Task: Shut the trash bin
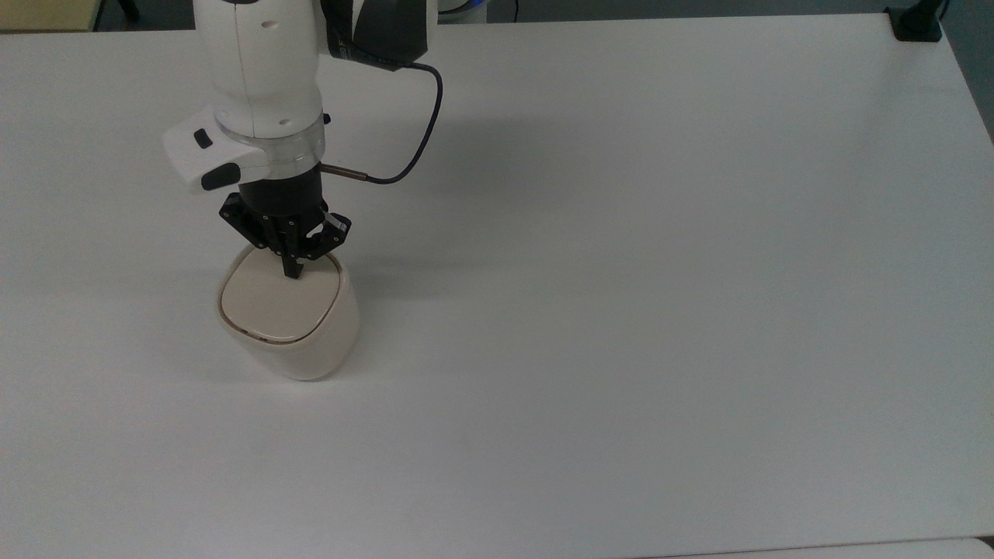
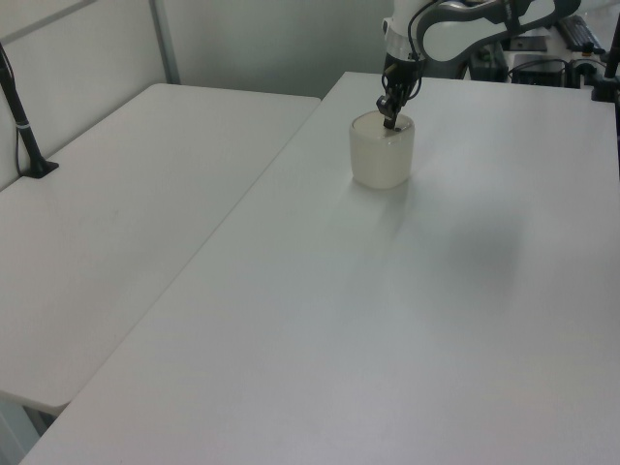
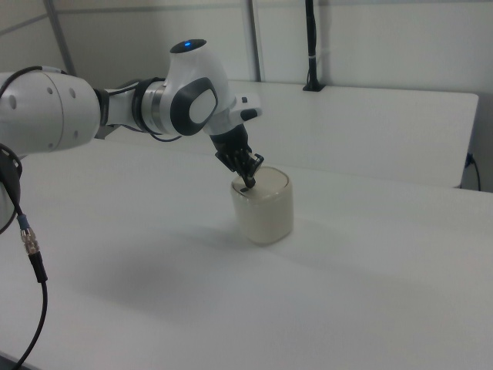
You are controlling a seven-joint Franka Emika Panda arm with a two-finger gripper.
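Observation:
The trash bin (image 1: 299, 341) is a small cream-beige tub with a rounded-square top, standing on the white table at the top view's left. Its flat lid (image 1: 272, 304) lies level in the rim with only a thin dark line around it. My gripper (image 1: 293, 272) points straight down with its black fingers shut together, the tips resting on the lid near its far edge. The left view has the bin (image 2: 381, 160) with the gripper (image 2: 389, 122) on top. The right view shows the bin (image 3: 266, 212) and the gripper (image 3: 246, 186) pressing at the lid's left edge.
The white table (image 1: 621, 310) stretches wide to the top view's right of the bin. A black post base (image 1: 916, 23) sits at its far right corner. A second table (image 2: 116, 223) adjoins on the left view's left, with a black clamp (image 2: 29, 145).

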